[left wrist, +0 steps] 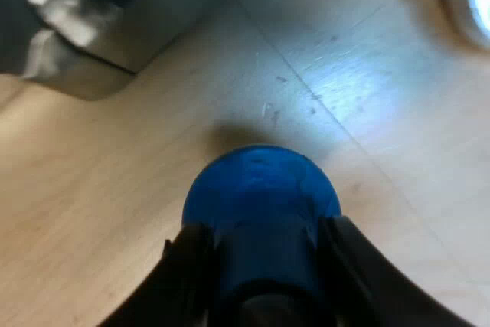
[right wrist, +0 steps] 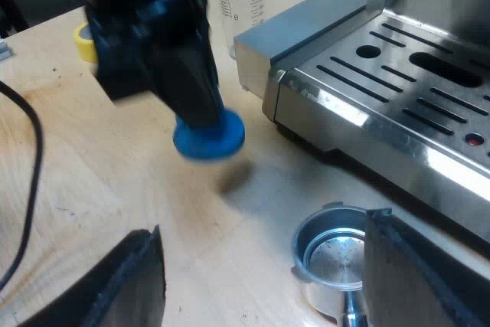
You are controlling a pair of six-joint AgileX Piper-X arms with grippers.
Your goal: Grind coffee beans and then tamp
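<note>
Tamper (left wrist: 260, 189) clamped in left tool (left wrist: 264, 246); right tool (right wrist: 262, 223) apart. Carry level to metal holder (right wrist: 333, 254), tamper's five o'clock; basket looks empty.

Bare tabletop (right wrist: 115, 189) lies open between the blue tamper (right wrist: 208, 137) and the metal holder (right wrist: 333, 254) — the espresso machine (right wrist: 383, 89) stands close, walling one side.

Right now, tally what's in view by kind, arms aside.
Blue round tamper: 1
Stainless steel espresso machine: 1
Round metal holder: 1
Clear measuring glass: 1
Yellow roll: 1
Total: 5
</note>
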